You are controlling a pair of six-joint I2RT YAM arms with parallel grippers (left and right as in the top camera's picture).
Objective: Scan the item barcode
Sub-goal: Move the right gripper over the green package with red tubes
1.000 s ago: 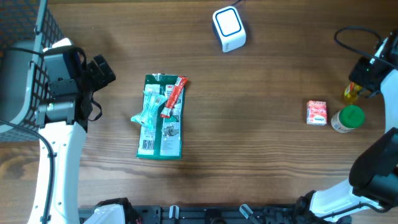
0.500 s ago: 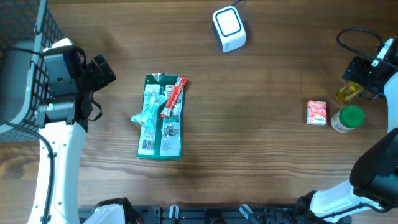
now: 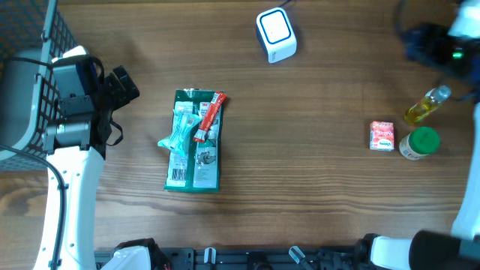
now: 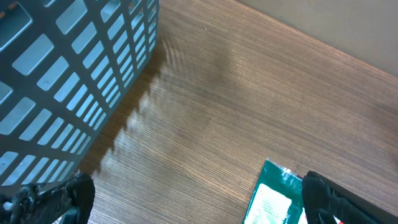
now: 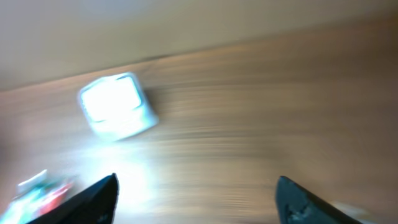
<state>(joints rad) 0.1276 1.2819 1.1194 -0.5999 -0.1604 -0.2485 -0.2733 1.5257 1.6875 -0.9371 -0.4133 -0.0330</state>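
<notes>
Matt, fine-grained brown wood on the desk (image 3: pixel 315 172). The basket (image 4: pixel 74 74) is grey moulded plastic lattice. The green packet (image 3: pixel 193 157) gleams, glossy film. The scanner (image 3: pixel 275 34) looks smooth white plastic, the bottle (image 3: pixel 426 105) clear and shiny.

left tool (image 3: pixel 126 84): wide open, empty, pointing right | right tool (image 5: pixel 198 199): fingers apart, empty, blurred

I work over a dark brown wooden table (image 3: pixel 322 187), its grain running left to right under soft, even light. A grey lattice basket (image 4: pixel 68 74) stands at its left end and casts a toothed shadow. Beyond the far edge lies a pale plain surface (image 4: pixel 354 18), perhaps a wall.
</notes>
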